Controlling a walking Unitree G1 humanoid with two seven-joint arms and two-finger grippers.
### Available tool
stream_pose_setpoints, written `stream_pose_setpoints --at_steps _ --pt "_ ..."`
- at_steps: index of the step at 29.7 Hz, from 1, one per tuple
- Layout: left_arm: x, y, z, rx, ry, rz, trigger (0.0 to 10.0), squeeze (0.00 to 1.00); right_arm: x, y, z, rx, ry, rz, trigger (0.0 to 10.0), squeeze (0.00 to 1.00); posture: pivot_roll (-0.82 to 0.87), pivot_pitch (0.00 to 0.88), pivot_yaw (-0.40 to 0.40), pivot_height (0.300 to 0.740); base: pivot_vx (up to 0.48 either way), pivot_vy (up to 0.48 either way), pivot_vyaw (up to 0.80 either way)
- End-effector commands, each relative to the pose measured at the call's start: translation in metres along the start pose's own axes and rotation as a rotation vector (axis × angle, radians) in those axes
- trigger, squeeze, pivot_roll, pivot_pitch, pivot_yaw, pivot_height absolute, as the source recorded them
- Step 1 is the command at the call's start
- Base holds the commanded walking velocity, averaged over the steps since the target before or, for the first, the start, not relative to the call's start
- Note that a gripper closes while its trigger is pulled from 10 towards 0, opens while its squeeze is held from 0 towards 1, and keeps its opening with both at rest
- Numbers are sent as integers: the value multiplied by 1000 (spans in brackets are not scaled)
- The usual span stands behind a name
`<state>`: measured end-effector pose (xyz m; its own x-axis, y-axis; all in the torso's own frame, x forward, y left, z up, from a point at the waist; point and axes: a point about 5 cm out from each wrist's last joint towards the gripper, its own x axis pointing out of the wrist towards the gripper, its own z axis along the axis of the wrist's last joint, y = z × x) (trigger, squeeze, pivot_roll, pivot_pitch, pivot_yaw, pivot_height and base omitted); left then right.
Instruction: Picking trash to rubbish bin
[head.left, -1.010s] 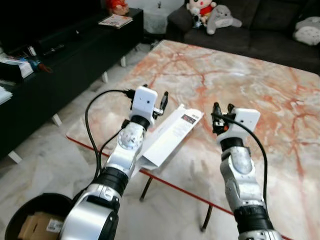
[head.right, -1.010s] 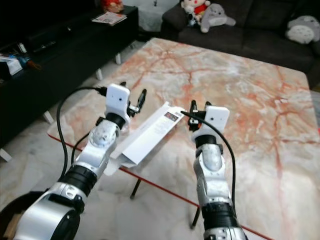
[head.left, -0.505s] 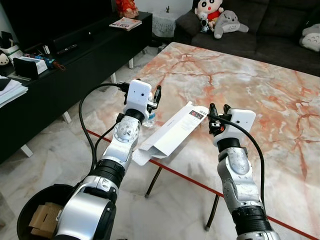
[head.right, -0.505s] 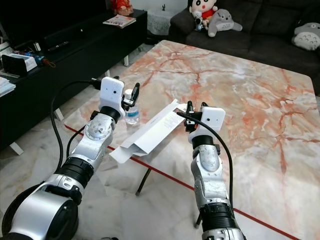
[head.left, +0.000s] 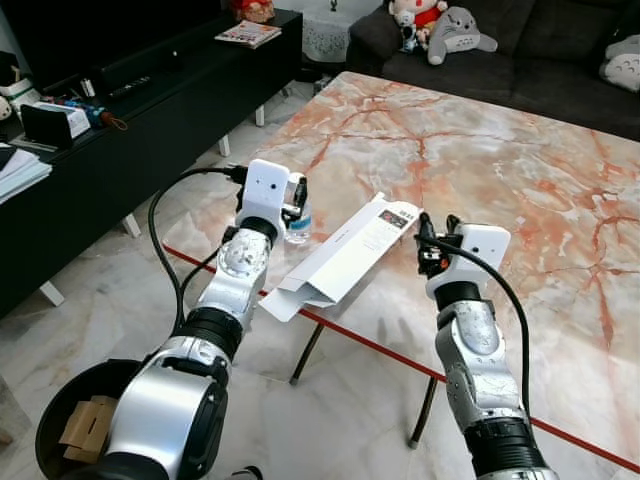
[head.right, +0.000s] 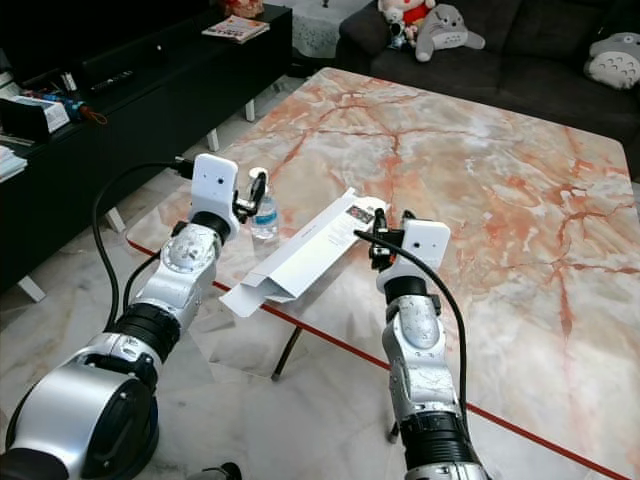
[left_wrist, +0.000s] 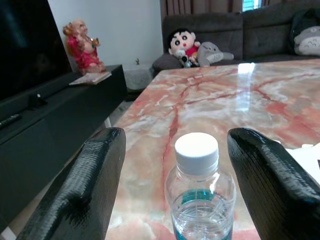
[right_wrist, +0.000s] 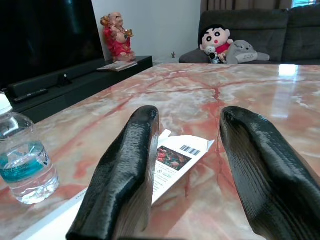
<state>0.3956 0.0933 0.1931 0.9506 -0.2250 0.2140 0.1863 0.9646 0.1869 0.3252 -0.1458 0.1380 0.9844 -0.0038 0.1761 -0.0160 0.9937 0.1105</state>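
Left gripper (left_wrist: 197, 190): open wide, fingers (left_wrist: 85, 190) either side of the small water bottle (left_wrist: 199, 200), not touching it
Bottle: stands upright near the left near edge of the marble table (head.left: 520, 150), white cap on, a little water inside, just left of the flat white carton (head.left: 345, 258)
Carton: lies long and flat, its near end poking past the table's near edge, between the two arms
Right gripper (head.left: 432, 240): spread open, holding nothing, low over the table at the carton's far right end
Bin (head.left: 45, 440): black, on the floor at the near left, with cardboard already in it
Step in hand: looks like lining up on the bottle for a grasp
Doing it well: I'd push the left gripper a touch farther so the fingers pass the bottle's body below the cap, keep them level, then close gently, as it is light and would tip or crush easily; avoid nudging the carton beside it
Count: one bottle, one carton, one bin, two grippers, both free
Far off: plush toys (head.left: 432, 22) on the dark sofa (head.left: 560, 55), a black TV cabinet (head.left: 120, 110) on the left
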Motion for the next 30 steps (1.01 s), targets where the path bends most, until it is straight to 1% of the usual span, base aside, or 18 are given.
stream_pose_setpoints --at_steps 1,8,9,13,19,30 --pt "3 1 3 -2 7 -6 10000 0 -1 0 2 0 -3 1 10000 0 36 134 -65 740 0 0 0" --pt "5 0 4 -2 7 -9 10000 0 -5 -1 1 0 4 -2 10000 0 31 142 -66 740 0 0 0" --pt "6 0 5 -1 10 -13 10000 0 -6 -1 1 1 5 -3 10000 0 24 157 -67 740 0 0 0" --pt "9 -2 7 2 13 -23 10000 0 -10 0 0 1 11 -5 10000 0 16 169 -69 740 0 0 0" --pt "13 -2 14 0 -4 -30 10000 0 -17 5 -2 11 24 2 10000 0 10 181 -69 740 0 0 0" --pt "16 -5 18 1 -6 -46 10000 0 -24 9 -3 21 37 3 10000 0 -6 201 -65 740 0 0 0"
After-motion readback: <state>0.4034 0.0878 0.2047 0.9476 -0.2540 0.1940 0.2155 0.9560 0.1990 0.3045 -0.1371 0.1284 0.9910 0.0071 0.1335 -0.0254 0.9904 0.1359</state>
